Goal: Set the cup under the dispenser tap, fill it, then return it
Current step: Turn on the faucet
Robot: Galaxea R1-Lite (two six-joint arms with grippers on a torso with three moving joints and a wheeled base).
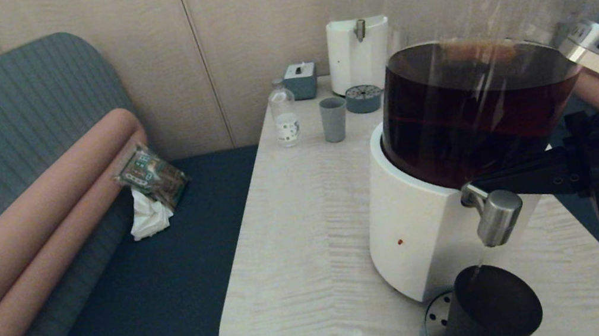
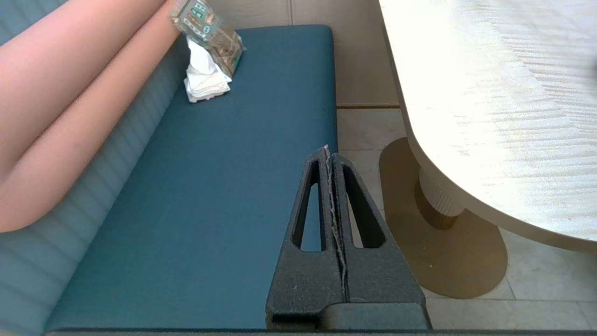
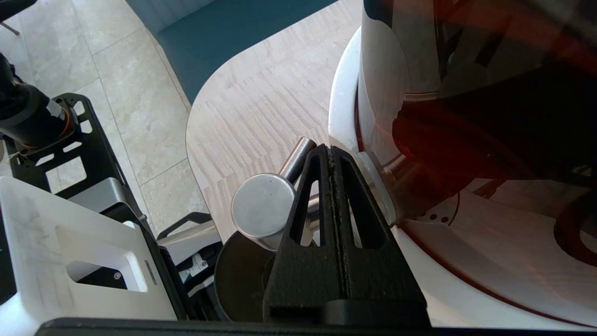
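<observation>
The black cup stands on a perforated drip tray directly below the dispenser tap, the steel spout of the big dispenser of dark brown liquid. My right gripper reaches in from the right, shut with nothing between its fingers, its tips against the tap's stem behind the spout. In the right wrist view the right gripper lies beside the tap's round top, with the cup underneath. My left gripper hangs shut and empty over the blue bench beside the table.
At the table's far end stand a pale grey-blue tumbler, a small bottle, a grey box and a smaller clear-water dispenser. A packet with tissues lies on the bench.
</observation>
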